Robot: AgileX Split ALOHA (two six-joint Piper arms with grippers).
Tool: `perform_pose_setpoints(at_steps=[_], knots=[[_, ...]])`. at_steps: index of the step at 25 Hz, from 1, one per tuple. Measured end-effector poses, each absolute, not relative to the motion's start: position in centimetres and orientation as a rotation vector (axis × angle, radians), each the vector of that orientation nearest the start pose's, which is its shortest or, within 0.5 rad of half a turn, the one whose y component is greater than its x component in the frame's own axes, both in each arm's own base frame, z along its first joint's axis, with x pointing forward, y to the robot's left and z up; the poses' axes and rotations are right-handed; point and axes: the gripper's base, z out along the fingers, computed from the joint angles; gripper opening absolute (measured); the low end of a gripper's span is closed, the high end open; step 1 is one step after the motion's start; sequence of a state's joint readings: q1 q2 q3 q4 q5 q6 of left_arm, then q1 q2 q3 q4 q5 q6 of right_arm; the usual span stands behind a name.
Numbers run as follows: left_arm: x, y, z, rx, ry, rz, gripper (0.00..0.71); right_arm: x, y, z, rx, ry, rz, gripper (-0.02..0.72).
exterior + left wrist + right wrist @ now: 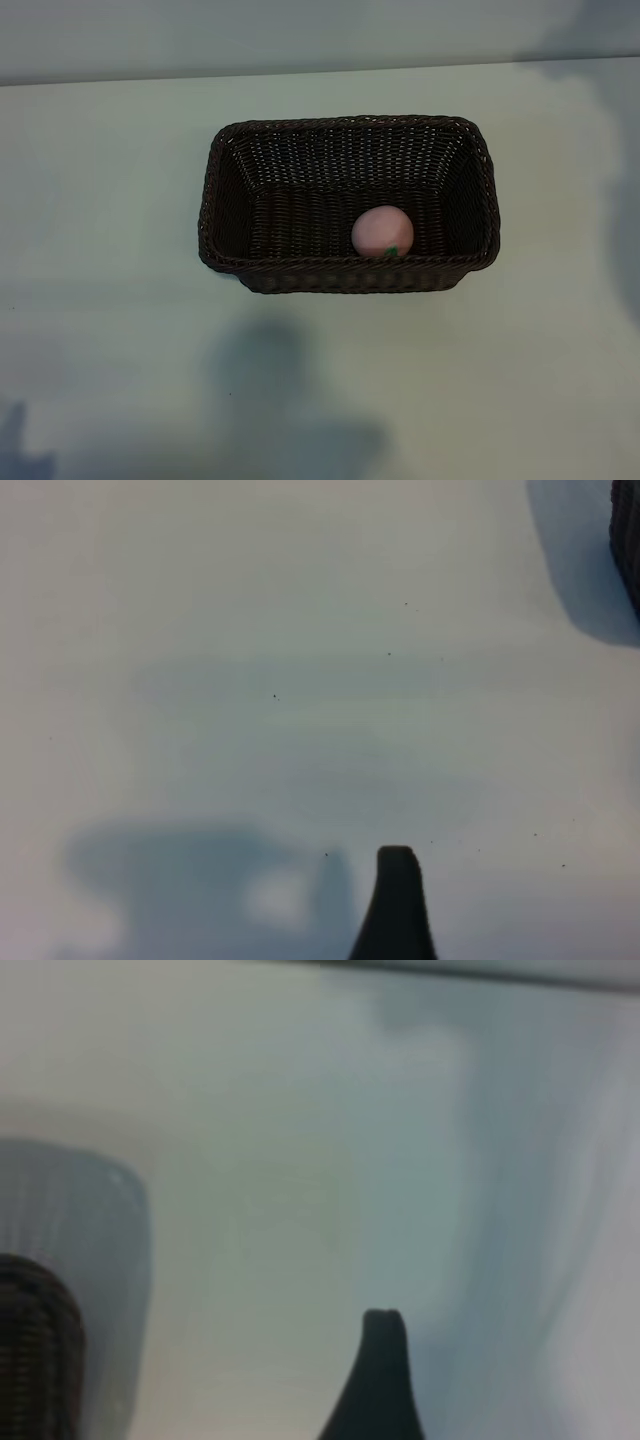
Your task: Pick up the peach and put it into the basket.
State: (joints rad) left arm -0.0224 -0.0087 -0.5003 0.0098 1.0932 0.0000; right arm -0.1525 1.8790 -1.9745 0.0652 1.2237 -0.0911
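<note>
Both end effectors spread, empty; only the exterior view shows peach (382, 231) inside basket (228, 180).

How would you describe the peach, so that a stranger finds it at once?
On the pale table stands one dark-brown woven basket. Inside it, against the wall nearest the camera and right of the middle, lies the peach: the only round, pale-pink thing, with a small green mark.

The basket (347, 275) is showing dark-brown woven wicker, rough and ribbed, with a braided rim (a faint sheen on the strands). The peach (381, 230) is looking smooth and matt, like soft plastic. The table (110, 330) is appearing as a plain, pale, matt surface.
</note>
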Motion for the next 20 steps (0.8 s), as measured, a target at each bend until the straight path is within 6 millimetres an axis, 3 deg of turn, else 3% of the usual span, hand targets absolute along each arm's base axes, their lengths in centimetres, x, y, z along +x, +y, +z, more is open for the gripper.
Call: perform_pose_setpoints(at_steps=[10, 17, 20], knots=[[-0.8, 0.1, 27.5, 0.022, 2.068, -0.002, 0.592, 33.2, -4.0, 46.6, 0.065, 2.345, 0.035, 0.597], [-0.8, 0.1, 27.5, 0.022, 2.068, -0.002, 0.592, 26.4, -3.0, 52.0, 0.046, 2.172, 0.010, 0.597], [-0.8, 0.1, 27.5, 0.022, 2.068, -0.002, 0.592, 23.0, -2.5, 52.8, 0.037, 2.134, -0.001, 0.597]])
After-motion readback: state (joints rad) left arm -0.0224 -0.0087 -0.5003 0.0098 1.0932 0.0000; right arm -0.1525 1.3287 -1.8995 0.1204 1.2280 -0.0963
